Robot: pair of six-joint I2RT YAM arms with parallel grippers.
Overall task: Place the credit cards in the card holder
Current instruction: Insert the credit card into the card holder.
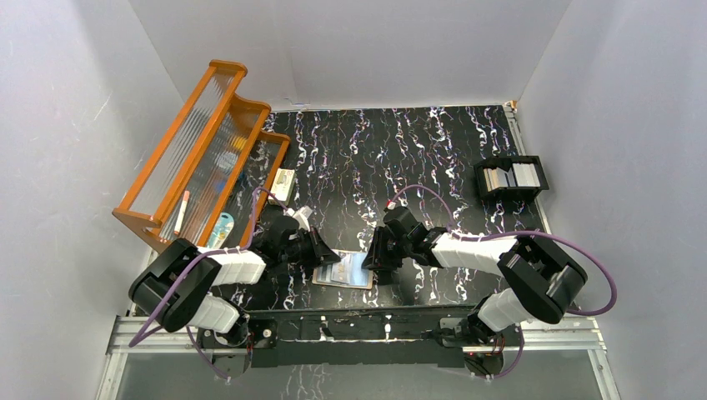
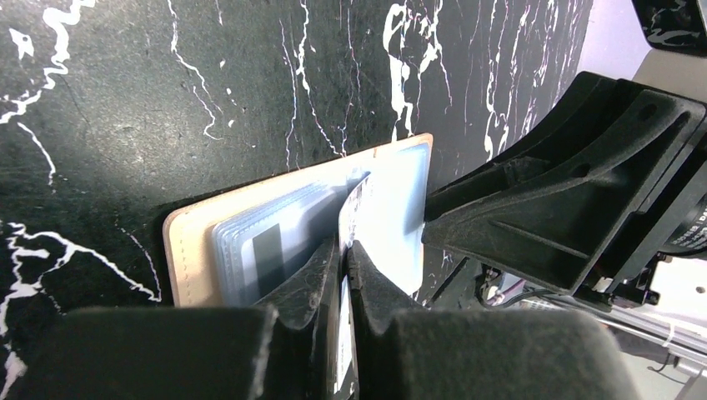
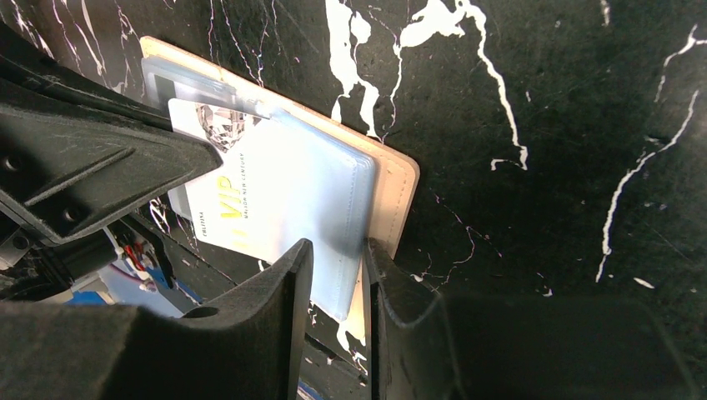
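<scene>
1. The holder (image 1: pixel 342 271) lies open and flat on the table (image 1: pixel 433 150), near its front edge, between the two grippers.
2. The left gripper (image 2: pixel 343 246) is closed on a white card (image 3: pixel 242 200), pinching its long edge. The card's far part sits at the mouth of a clear pocket (image 3: pixel 333 183).
3. The right gripper (image 3: pixel 338 247) straddles the holder's right-hand edge with the jaws partly apart. I cannot tell whether it pinches the pocket leaf.
4. Handling, as I judge it: the card is light, stiff and slick, so an edge grip suits it and leaves most of its width free to slide in. The holder is soft and light and would likely skate or fold unless its edge is held.
5. More cards (image 1: pixel 513 175) stand in a black tray (image 1: pixel 482 171), well apart at the far right.
6. Only the right wrist view shows the card's printed face and how far it overlaps the pocket. The left wrist view shows the pinch itself. The top view shows neither, only the layout.
</scene>
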